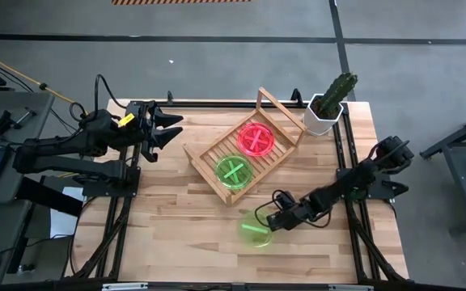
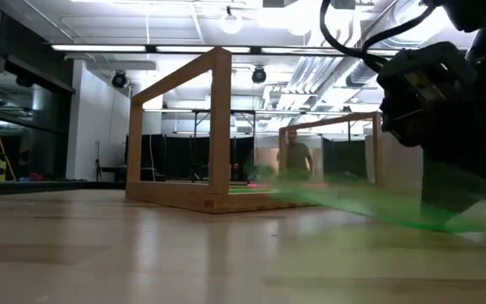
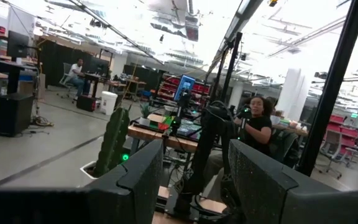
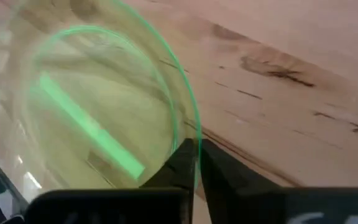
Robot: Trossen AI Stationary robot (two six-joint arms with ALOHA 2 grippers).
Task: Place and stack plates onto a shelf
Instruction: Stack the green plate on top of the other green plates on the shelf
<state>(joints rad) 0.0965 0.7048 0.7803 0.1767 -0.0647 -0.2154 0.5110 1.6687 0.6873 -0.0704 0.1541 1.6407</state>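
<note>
1. The left gripper (image 1: pixel 171 129) waits high at the table's (image 1: pixel 168 234) left edge, well apart from every plate. Its left wrist view shows two dark, dimpled fingers (image 3: pixel 138 180) spread with nothing between them, aimed at the room, where a person (image 3: pixel 257 127) sits beyond the cactus (image 3: pixel 112 142).

2. The rack (image 1: pixel 205 158) lies ahead of those spread jaws at the table's middle, set at an angle. It is light wood, slatted, with raised rails and a taller frame end. On its slats rest a green plate (image 1: pixel 235 171) and, just beside it toward the frame end, a pink-red plate (image 1: pixel 256 139). Both are round, translucent plastic with a raised cross.

3. The right gripper (image 1: pixel 267 222) is low near the table's front, pinching the thin rim of a second green plate (image 1: pixel 256 232). In the right wrist view the fingers (image 4: pixel 179 163) press together on that rim, the dish (image 4: pixel 98 112) spreading out beyond them. Gripping the edge probably suits such a flat, shallow plate, letting it be tilted up and carried to the rack.
</note>
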